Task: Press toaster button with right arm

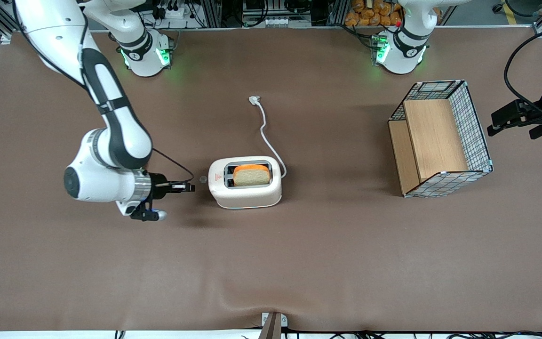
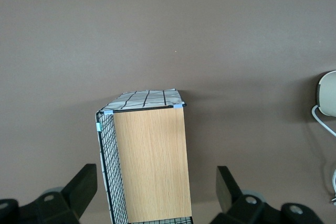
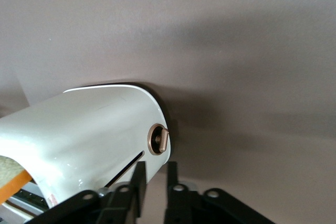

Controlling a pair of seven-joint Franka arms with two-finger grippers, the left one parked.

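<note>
The white jointed right arm with dark grey bands comes down from the upper corner of the front frame at the working arm's end of the brown table and bends at mid-height, its silver wrist ring turned toward the middle of the frame. Its slim black gripper slants down well above the table, its tip just beside the toaster's short end and a little nearer the front camera than the tiny pale grey round toaster button, with a small gap between tip and knob. In the right wrist view the gripper has its two black fingers drawn close together with only a thin slit between them, gripping nothing, and the toaster button sticks out of the glossy end wall just ahead of them, not touched. The small white rounded two-slot toaster stands in the centre of the front frame, with a tiny red mark on top at the button end. A tan slice of bread with an orange crust stands up out of the slots. The toaster's white cord runs from its other short end up the frame to a loose white plug lying on the table. Well apart, toward the parked arm's end, a wire-and-wood basket lies tipped on its side at mid-height.
</note>
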